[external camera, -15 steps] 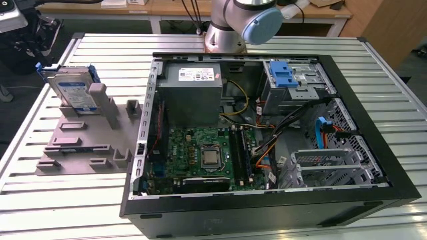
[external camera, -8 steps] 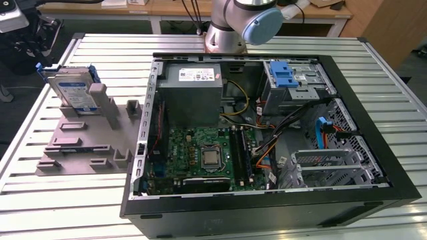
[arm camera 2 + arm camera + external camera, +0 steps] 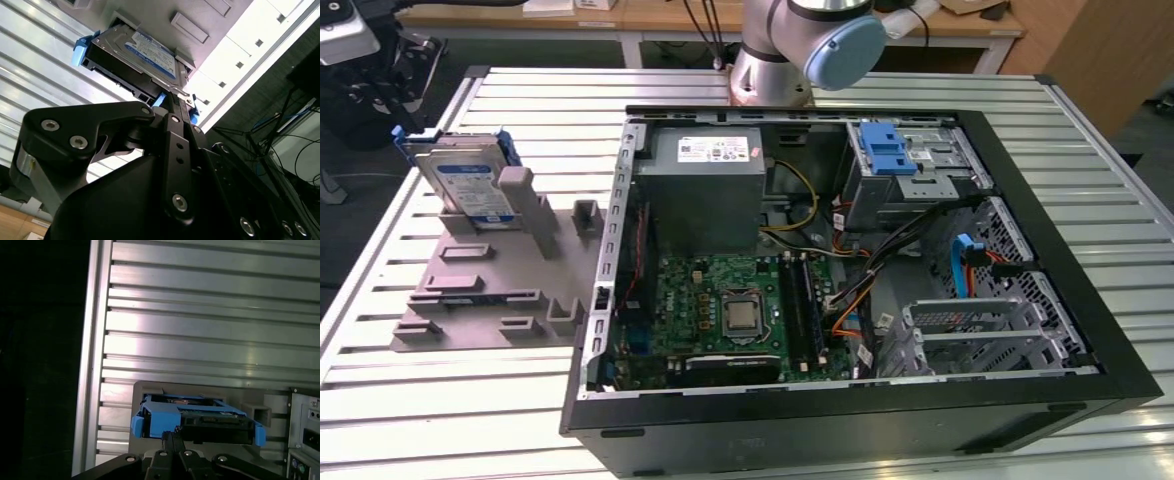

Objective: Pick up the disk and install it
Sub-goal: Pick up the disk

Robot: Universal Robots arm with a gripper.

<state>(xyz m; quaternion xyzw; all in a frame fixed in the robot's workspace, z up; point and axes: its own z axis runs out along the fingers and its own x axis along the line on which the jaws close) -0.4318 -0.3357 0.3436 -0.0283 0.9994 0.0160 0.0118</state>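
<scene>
The disk (image 3: 464, 182) is a silver drive with a white-and-blue label in a blue bracket. It stands on edge in a grey holder (image 3: 480, 290) at the exterior view's left. My gripper (image 3: 403, 118) comes in from behind the disk, at its upper far edge. In both wrist views the fingers lie pressed together nearer one end of the blue bracket's near edge, where the gripper (image 3: 176, 100) (image 3: 172, 434) meets the disk (image 3: 150, 52) (image 3: 200, 420). The disk still rests in the holder.
An open black computer case (image 3: 1067, 300) lies on the slatted metal table (image 3: 440, 400) in the exterior view's right half. Inside it are a grey power-supply box (image 3: 707, 165), a green mainboard (image 3: 734, 310) and a metal drive cage with a blue latch (image 3: 887, 150). The arm's base (image 3: 774, 60) stands behind the case.
</scene>
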